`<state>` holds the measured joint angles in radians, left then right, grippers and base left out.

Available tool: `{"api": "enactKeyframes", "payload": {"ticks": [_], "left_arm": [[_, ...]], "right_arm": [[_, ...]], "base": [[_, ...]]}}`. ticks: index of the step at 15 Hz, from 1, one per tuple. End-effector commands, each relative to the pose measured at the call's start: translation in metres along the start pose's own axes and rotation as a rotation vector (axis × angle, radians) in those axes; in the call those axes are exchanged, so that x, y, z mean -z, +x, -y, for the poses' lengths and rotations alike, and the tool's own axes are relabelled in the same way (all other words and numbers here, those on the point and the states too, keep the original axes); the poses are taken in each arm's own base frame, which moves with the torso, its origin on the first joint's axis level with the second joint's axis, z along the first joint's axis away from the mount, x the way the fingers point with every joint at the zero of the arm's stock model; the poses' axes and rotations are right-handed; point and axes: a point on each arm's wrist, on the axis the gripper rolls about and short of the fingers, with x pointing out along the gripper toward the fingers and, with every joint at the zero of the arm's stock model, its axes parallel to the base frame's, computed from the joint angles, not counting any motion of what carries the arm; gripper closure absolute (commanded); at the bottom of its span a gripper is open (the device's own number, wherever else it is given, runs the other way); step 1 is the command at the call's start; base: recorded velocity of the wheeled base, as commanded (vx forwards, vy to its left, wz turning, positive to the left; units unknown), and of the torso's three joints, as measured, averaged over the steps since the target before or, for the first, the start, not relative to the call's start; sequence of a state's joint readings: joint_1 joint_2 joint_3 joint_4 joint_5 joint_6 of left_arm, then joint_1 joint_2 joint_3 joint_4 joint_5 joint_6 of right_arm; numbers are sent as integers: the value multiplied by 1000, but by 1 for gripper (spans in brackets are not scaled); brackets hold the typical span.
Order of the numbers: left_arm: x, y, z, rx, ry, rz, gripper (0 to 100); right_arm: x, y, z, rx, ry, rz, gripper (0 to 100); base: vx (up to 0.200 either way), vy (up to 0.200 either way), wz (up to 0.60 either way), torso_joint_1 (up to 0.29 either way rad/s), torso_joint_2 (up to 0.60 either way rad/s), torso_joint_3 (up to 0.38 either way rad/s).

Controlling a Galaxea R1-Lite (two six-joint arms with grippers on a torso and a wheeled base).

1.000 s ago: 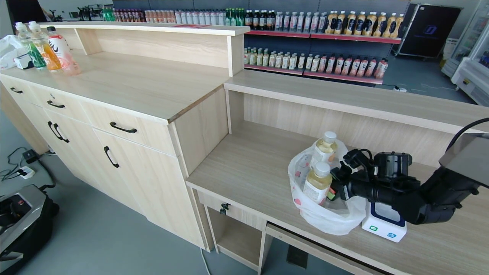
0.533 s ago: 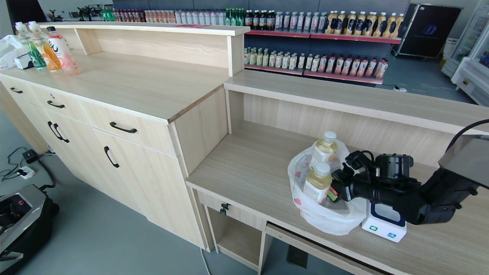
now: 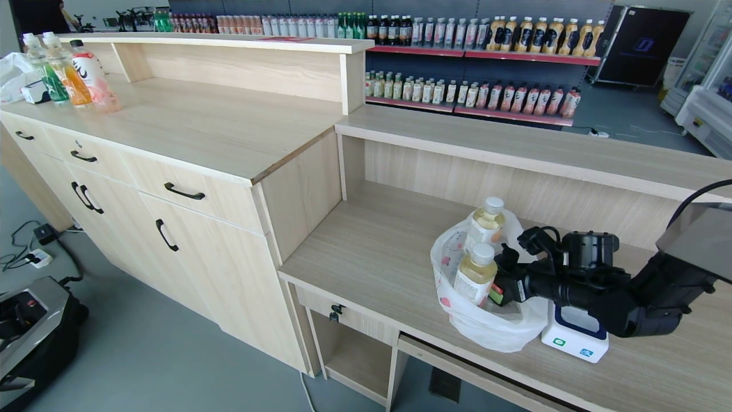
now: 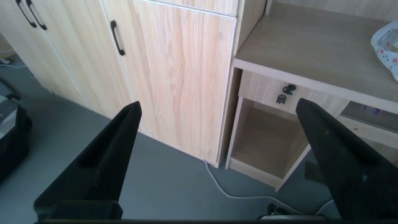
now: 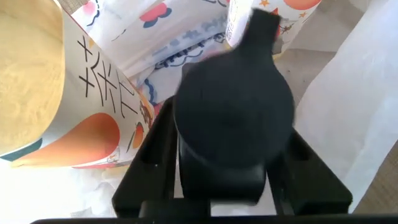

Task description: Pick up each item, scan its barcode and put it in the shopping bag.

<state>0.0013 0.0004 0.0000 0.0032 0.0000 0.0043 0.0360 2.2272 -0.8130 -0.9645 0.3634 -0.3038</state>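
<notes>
A white printed shopping bag (image 3: 486, 326) stands on the low wooden counter (image 3: 377, 252). Two pale yellow bottles (image 3: 476, 274) (image 3: 486, 222) stand upright inside it. My right gripper (image 3: 498, 281) reaches into the bag's mouth from the right, just beside the nearer bottle, and is opening around a dark item with a red and green label (image 3: 496, 294). In the right wrist view that dark item (image 5: 233, 118) sits between the fingers, above the bag's lining (image 5: 348, 81) and a bottle label (image 5: 93, 118). My left gripper (image 4: 217, 162) hangs open over the floor beside the cabinet.
A white and blue scanner box (image 3: 575, 337) sits right of the bag, under my right arm. A raised ledge (image 3: 514, 143) runs behind the bag. Three bottles (image 3: 68, 68) and a white bag (image 3: 11, 74) stand on the taller counter far left.
My right gripper has sunk slightly lower and rightward into the bag with the dark item. Bag and bottles stay put.
</notes>
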Motion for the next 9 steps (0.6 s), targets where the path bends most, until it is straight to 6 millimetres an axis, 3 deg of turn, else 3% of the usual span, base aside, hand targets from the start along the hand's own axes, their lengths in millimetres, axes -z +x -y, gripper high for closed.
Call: {"api": "enactKeyframes", "payload": {"ticks": [1,5,7,9], "left_arm": [[0,0,0,0,0,1,0],[0,0,0,0,0,1,0],[0,0,0,0,0,1,0],[0,0,0,0,0,1,0]], "right_arm": [[0,-1,2,5,3,1,0],[-10,-8,9,30,8,30,0],[-24,-17,15,50,24,68,0],[-51,-34,24,91,23,151,0]], "base": [[0,0,0,0,0,0],[0,0,0,0,0,0],[0,0,0,0,0,0],[0,0,0,0,0,0]]}}
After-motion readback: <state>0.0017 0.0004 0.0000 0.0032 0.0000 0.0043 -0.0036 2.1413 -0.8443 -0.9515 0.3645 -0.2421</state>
